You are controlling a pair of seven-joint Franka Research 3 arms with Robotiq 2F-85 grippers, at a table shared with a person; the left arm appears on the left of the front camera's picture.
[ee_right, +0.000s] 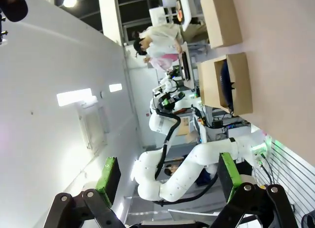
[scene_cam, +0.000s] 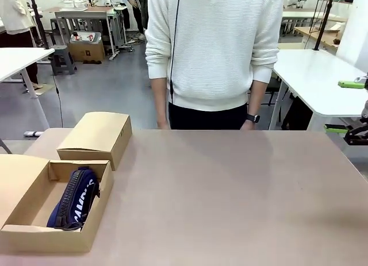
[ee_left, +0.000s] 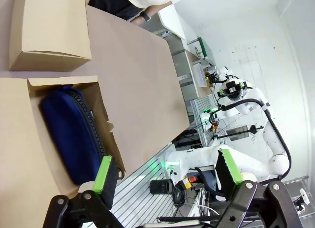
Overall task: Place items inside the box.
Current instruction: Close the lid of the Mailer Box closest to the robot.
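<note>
Front view: a brown table (scene_cam: 230, 197) runs from the near edge to a person (scene_cam: 210, 53) in a white sweater standing at the far side, arms hanging down, a dark watch on one wrist. At the near left corner sits an open cardboard box (scene_cam: 34, 234), flaps out. Inside it lies a navy zip pouch (scene_cam: 75, 200) lettered "CAMPUS", tilted lengthwise against the box's right wall. Just beyond the open box, a closed cardboard box (scene_cam: 98, 137) rests on the table, close to it but whether they touch is hard to tell. At the far right edge, a dark piece with a green pad pokes in; too little shows to say what it is.

Left wrist view: the left gripper (ee_left: 165, 174) hangs off the near edge of the table, jaws spread wide with nothing between them. One green pad sits over the open box's corner (ee_left: 110, 144). The navy pouch (ee_left: 69, 134) lies in the box, zipper side towards the table. The closed box (ee_left: 49, 31) lies beyond.

Right wrist view: the right gripper (ee_right: 167, 176) points out away from the table towards a white wall, jaws spread wide, empty. The open box (ee_right: 238, 85) with the pouch's dark edge (ee_right: 224, 85), and the closed box (ee_right: 221, 16), show far off on the table at the upper right. The white left arm (ee_right: 187, 164) crosses the middle.
</note>
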